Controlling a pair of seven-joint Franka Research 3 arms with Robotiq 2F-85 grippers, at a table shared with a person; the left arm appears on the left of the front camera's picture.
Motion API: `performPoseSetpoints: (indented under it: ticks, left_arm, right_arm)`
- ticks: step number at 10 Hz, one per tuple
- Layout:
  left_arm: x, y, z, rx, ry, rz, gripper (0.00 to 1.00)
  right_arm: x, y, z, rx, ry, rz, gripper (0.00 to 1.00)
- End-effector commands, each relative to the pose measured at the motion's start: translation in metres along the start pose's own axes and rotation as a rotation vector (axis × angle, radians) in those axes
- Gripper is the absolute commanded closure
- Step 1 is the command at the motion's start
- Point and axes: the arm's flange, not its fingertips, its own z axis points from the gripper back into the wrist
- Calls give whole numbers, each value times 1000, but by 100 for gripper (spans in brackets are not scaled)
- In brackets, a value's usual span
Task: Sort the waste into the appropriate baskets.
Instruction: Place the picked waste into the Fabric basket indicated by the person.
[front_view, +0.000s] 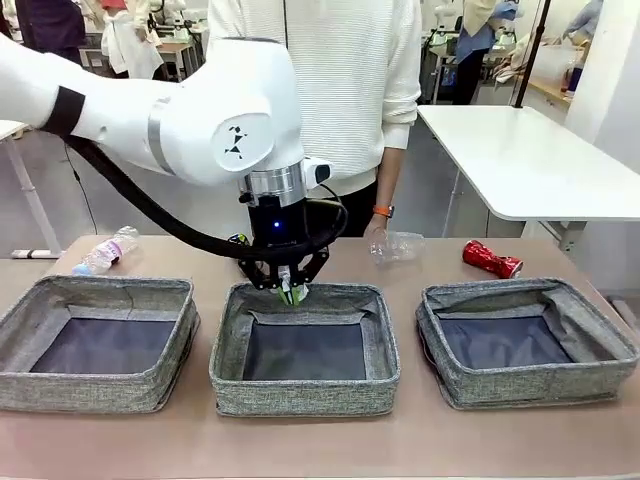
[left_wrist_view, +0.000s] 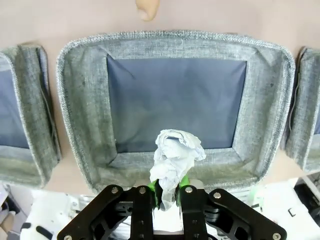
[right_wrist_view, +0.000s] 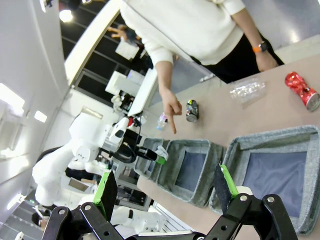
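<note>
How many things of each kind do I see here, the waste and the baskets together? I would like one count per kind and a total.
Baskets: 3
Cans: 2, the red can and the dark can
Bottle: 1
Cup: 1
Paper ball: 1
Total: 8

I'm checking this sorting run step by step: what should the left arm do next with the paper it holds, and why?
Probably open the left end effector. It is shut on the crumpled white paper ball, which hangs over the middle basket, just inside one wall, so letting go should drop the ball in.
</note>
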Motion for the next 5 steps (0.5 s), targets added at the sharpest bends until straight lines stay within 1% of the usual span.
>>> performPoseSetpoints:
  ticks: [1,2,3,4,5]
  left_arm:
    - [0,-3,2,-15,37,-6,34]
    - [-1,-3,1,-11,38,5,34]
    - [-1,-3,1,-6,38,4,0]
    - [-1,-1,1,-7,36,0,30]
    - [-1,0,1,-2,37,-5,0]
  right_arm:
    - [3,0,-1,14,-14,22,0]
    - [3,0,-1,14,-14,22,0]
    - [3,0,-1,14,-14,22,0]
    - [3,0,-1,14,-14,22,0]
    - [3,0,-1,14,-14,22,0]
